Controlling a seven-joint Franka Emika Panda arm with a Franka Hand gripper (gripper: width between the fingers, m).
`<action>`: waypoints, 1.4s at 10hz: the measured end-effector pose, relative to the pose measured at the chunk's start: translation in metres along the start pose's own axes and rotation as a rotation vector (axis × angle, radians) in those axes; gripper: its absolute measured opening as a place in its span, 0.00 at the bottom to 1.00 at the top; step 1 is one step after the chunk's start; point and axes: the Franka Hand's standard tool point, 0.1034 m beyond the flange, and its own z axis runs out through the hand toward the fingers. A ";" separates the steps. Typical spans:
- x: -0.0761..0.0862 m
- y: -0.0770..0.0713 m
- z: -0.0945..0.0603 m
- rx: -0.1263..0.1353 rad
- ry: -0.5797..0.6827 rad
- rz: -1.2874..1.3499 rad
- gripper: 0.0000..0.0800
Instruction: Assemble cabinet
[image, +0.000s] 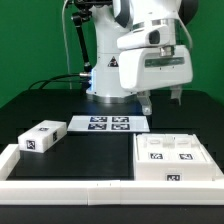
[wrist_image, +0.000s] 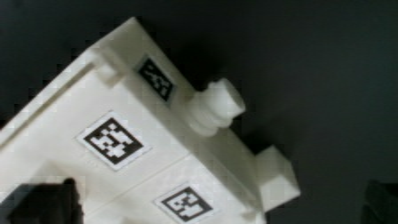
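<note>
The white cabinet body (image: 176, 158) lies on the black table at the exterior view's right, with several black-and-white tags on its top face. A smaller white tagged block (image: 40, 137) lies at the exterior view's left. My gripper (image: 158, 100) hangs above the table, just behind the body's far edge and clear of it. In the wrist view the cabinet body (wrist_image: 134, 120) fills the frame's lower left at a slant, showing three tags and one round peg and one square tab on one side. My gripper (wrist_image: 214, 205) is open and empty, with dark fingertips (wrist_image: 45, 200) far apart at the frame's corners.
The marker board (image: 108, 124) lies flat in the middle, in front of the robot's base. Low white border rails (image: 70, 188) run along the table's front and the exterior view's left. A whitish cable hangs behind the arm.
</note>
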 end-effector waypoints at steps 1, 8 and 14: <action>-0.002 -0.004 0.004 0.003 -0.009 0.098 1.00; -0.014 -0.002 0.025 0.030 -0.037 0.627 1.00; -0.015 0.000 0.078 0.048 -0.024 0.632 1.00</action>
